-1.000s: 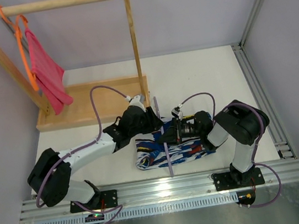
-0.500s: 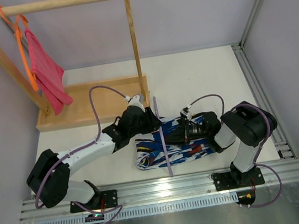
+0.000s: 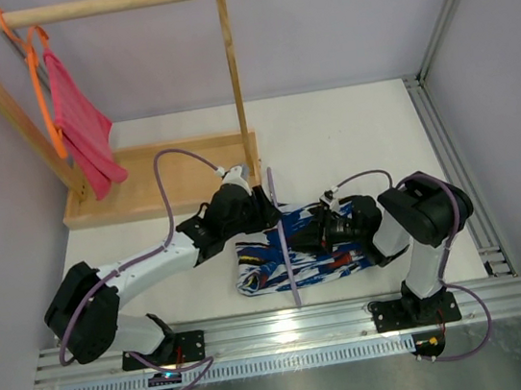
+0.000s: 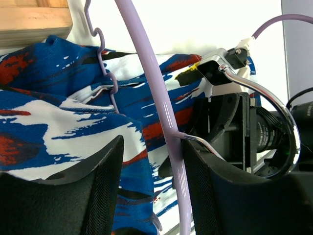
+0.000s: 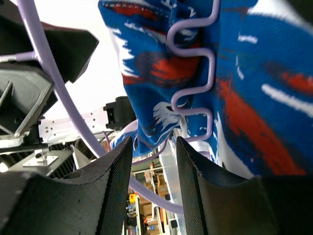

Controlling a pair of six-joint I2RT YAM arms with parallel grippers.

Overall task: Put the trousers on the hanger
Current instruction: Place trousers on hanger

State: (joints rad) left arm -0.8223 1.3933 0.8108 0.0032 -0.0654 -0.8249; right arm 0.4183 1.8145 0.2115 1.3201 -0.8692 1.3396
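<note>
**Table** (image 3: 349, 134) with a wooden rail (image 3: 234, 73) at its far left, where an orange hanger (image 3: 35, 81) and a plain pink-red cloth (image 3: 82, 133) hang well apart from the work

**Trousers** (image 3: 262, 272) — soft cloth, busy blue, white, red and black print — lie rumpled near the front edge between the two arms, probably spread low so the hanger can be worked across them

**Hanger** (image 3: 293, 282) — thin, glossy lavender-white plastic — crosses the trousers front to back, left of their middle, its notched arm (image 5: 193, 73) against the cloth

**Left gripper** (image 4: 152, 142): jaws apart, with the hanger's smooth arm running through the gap beside one finger, apparently to steady it

**Right gripper** (image 5: 154, 139): jaws apart, facing the trouser edge and the notches, nothing visibly pinched

**Chrome hook** (image 4: 283, 122) curves toward the right arm
</note>
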